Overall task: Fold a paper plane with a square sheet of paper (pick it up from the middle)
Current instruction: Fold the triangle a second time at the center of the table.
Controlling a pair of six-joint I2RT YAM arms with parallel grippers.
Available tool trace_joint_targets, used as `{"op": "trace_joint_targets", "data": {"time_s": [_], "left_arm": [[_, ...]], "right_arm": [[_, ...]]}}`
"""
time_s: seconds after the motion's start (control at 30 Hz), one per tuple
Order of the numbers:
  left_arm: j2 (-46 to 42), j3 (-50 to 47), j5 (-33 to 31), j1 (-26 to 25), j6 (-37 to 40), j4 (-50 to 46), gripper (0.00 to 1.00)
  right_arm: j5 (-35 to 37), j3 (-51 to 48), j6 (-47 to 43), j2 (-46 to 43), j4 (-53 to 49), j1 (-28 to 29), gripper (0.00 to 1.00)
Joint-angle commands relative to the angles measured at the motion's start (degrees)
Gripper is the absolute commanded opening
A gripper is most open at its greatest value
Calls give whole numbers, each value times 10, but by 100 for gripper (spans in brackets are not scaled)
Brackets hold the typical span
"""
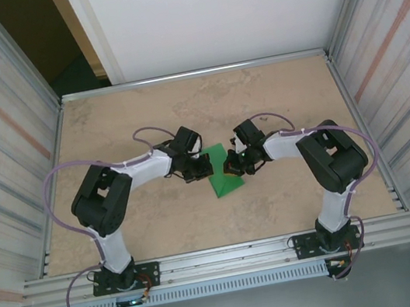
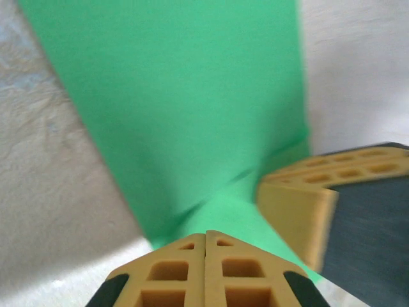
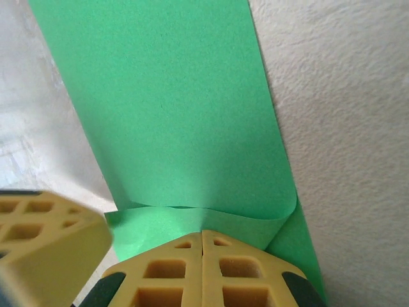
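- My left claw [image 2: 204, 235] is pressed together, moving just over the square sheet of paper [image 2: 192, 96], which creases at my tips.
- My right claw [image 3: 202, 233] is likewise closed, pressing down on the green sheet where it curls over.
- The paper lies folded between both claws, mid-table [image 1: 259, 97].

The thin, plain sheet of paper [image 1: 220, 173] is bright green and unpatterned. Beneath it, the flat tabletop [image 1: 273, 87] is mottled beige, marble-like. Flanking the paper, the left gripper [image 2: 204, 235] and right gripper [image 3: 202, 233] have mustard-yellow fingers edged in black. Behind them are black arms [image 1: 102, 198] with white links and lilac cables [image 1: 57, 186].
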Motion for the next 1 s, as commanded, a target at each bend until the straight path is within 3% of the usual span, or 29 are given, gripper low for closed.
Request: {"op": "trace_joint_targets", "data": {"time_s": [0.0, 0.33, 0.97], "left_arm": [[-47, 8, 19, -14, -3, 28, 2], [-25, -54, 47, -42, -61, 89, 1], [13, -82, 46, -47, -45, 94, 1]], "right_arm": [[58, -18, 22, 46, -47, 4, 0], [63, -26, 31, 51, -49, 1, 0], [64, -31, 34, 64, -50, -10, 0]]}}
